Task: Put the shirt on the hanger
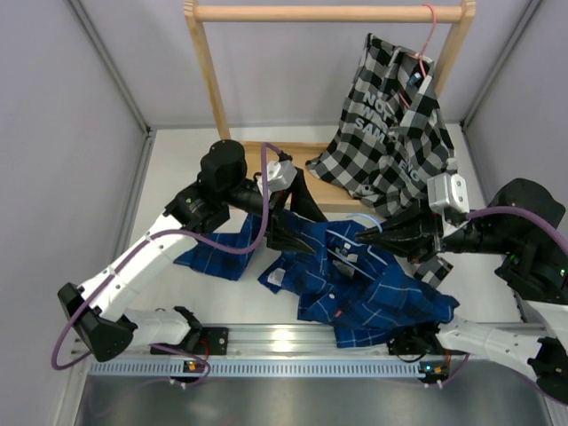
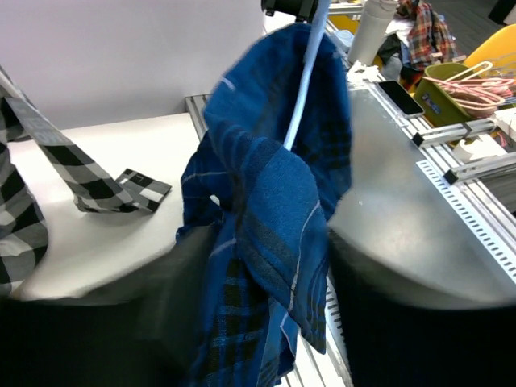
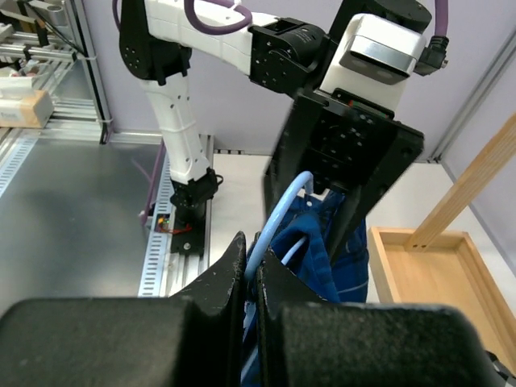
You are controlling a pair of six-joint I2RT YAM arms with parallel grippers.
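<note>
Near the arm bases, the dark-blue plaid button-up shirt (image 1: 373,293) hangs in the air above the white worktop (image 1: 173,177), one fold draped over the thin light-blue wire hanger (image 2: 305,81). The right gripper (image 3: 251,260) is clamped on that wire. The left gripper (image 1: 295,238) straddles cloth; whether it pinches, I cannot tell. The shirt looks limp and light, so it is best taken at the collar.

I'm looking into a robot lab cell: grey partition walls (image 1: 62,106) around the white table (image 1: 177,169), aluminium rail (image 1: 293,335) along its near edge.

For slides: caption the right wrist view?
Right gripper, jaws shut on thin light-blue wire hanger, against dark blue plaid shirt.
</note>
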